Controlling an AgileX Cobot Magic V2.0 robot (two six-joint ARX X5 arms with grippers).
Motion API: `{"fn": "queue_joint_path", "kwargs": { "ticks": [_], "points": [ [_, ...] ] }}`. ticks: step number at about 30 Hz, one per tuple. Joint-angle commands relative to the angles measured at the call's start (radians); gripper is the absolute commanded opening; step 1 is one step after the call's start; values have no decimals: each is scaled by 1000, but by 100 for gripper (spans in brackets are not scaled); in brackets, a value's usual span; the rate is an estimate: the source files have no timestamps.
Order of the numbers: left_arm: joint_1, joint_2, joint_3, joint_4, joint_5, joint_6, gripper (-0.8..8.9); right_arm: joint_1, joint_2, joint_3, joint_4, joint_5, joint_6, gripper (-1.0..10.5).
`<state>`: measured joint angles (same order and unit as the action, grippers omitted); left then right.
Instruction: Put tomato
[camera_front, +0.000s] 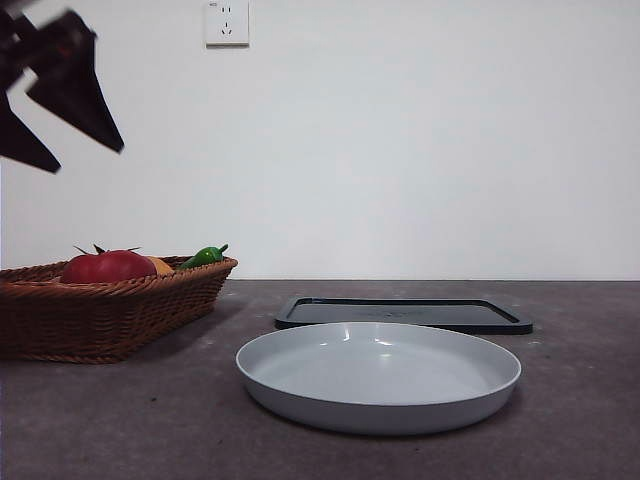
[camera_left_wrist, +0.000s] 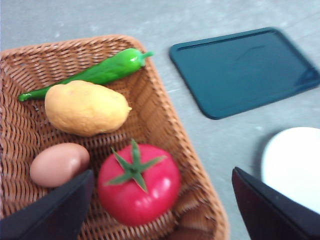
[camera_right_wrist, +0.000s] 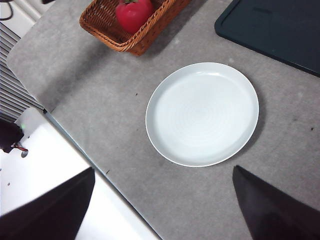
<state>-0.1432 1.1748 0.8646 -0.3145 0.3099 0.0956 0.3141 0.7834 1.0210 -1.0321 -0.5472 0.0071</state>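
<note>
Bright even light, left wrist view blurred

Left tool (camera_left_wrist: 160, 200) open, right tool (camera_right_wrist: 162, 200) open

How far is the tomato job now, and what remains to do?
Nothing looks done yet: the tomato lies in the wicker basket, beside an egg. In hand: the left gripper hovers open above it, holding nothing. The right gripper waits, open, over the grey plate, which holds nothing. Left: grasp the tomato, lift it out, put it down.
</note>
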Motion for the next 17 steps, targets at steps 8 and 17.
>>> {"fn": "queue_joint_path", "kwargs": {
  "ticks": [8, 17],
  "points": [
    [-4, 155, 16, 85, -11, 46, 437, 5, 7, 19, 6, -2, -7, 439],
    [-9, 273, 16, 134, -14, 51, 438, 5, 7, 19, 6, -3, -6, 439]
  ]
}}
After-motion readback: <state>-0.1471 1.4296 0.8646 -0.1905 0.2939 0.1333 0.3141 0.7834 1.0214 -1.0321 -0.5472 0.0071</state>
